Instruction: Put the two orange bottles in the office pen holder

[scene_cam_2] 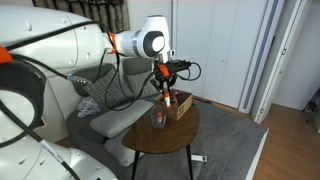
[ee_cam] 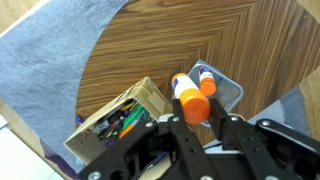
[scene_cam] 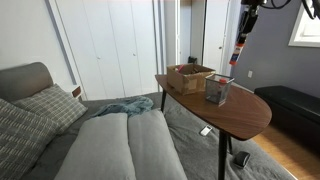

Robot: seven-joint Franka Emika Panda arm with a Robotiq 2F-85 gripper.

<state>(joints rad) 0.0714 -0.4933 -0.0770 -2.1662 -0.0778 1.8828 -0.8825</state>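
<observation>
My gripper is shut on one orange bottle, held upright by its orange top high above the table. In both exterior views the bottle hangs below the gripper, above the grey mesh pen holder. In the wrist view the pen holder lies just beyond the held bottle. The second orange bottle stands inside it, orange cap up.
A wider brown cardboard box full of pens and clutter sits right beside the pen holder on the oval wooden table. It also shows in an exterior view. A grey sofa with a blue blanket stands next to the table.
</observation>
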